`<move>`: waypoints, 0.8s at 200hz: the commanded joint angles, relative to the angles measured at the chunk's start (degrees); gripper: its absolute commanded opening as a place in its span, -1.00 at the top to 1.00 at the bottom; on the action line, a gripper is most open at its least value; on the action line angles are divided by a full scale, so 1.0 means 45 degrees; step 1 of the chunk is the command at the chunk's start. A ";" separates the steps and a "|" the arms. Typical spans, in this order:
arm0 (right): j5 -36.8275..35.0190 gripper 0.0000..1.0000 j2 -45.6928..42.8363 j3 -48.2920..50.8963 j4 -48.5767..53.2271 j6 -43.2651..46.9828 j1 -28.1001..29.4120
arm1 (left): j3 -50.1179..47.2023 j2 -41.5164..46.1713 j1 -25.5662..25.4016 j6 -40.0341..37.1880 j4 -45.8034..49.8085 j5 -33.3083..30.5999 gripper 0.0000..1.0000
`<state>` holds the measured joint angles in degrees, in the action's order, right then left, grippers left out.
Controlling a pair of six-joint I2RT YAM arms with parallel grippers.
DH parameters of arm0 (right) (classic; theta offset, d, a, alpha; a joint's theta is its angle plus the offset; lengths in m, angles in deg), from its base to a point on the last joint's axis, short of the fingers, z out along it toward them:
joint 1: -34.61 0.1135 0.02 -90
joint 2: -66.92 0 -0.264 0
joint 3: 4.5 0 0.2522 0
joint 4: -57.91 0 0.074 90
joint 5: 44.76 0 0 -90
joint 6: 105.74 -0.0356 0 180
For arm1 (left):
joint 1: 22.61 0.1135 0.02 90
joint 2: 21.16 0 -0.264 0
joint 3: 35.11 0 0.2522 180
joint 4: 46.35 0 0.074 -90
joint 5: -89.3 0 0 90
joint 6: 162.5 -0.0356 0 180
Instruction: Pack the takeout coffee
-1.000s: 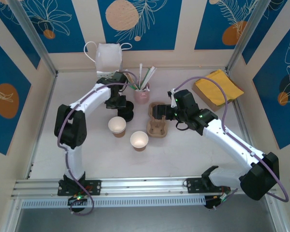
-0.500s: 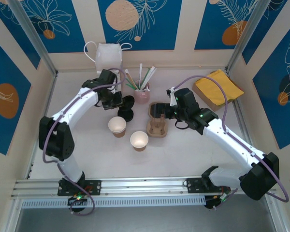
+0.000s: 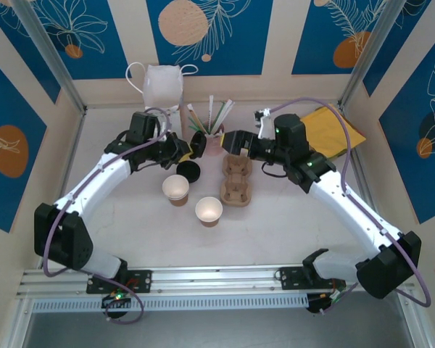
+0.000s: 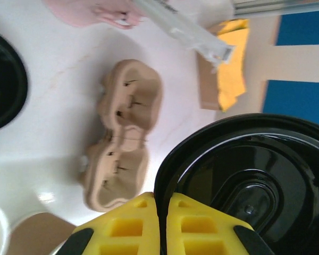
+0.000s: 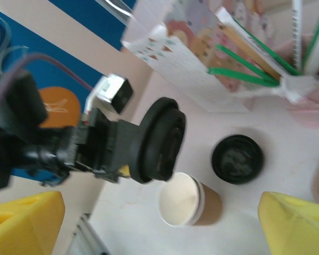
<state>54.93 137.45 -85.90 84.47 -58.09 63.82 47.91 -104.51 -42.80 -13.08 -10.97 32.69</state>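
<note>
Left gripper (image 4: 160, 202) clamps a black lid (image 4: 255, 175) by its rim, held on edge beside the straw cup (image 3: 212, 141). Right gripper (image 5: 159, 220) is spread wide, just beyond the carrier's (image 3: 235, 181) far end. Two open cups (image 3: 175, 188) (image 3: 209, 209) stand left of the carrier. Second lid (image 3: 188, 172) sits just behind the left cup; cannot tell whether a cup is under it.

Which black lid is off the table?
The black lid pinched by its rim in the left gripper, tilted on edge; the other lid sits level beside an open cup.
</note>
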 commanded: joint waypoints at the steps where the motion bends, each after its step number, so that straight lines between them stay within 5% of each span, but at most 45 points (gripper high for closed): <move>1: 0.1661 -0.83 0.0530 -0.0458 -0.1227 -0.1700 -0.0180 | -0.0654 0.0445 0.0205 0.2376 -0.2890 0.1405 0.86; 87: 0.2622 -0.74 0.1651 -0.0272 -0.4130 -0.5433 0.0146 | -0.2035 0.0803 0.0466 0.6057 -0.8173 0.2754 0.90; 113: 0.2558 -0.74 0.1886 -0.0349 -0.4633 -0.6155 0.0333 | -0.2072 0.1103 0.0499 0.6032 -0.7772 0.3138 0.88; 160: 0.3229 -0.81 0.2629 -0.0432 -0.6038 -0.7342 0.0311 | -0.3199 0.1395 0.0520 0.7885 -1.0165 0.3075 0.88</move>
<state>66.36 147.24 -87.36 62.24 -86.44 65.31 35.86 -99.55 -41.09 16.47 -47.90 45.24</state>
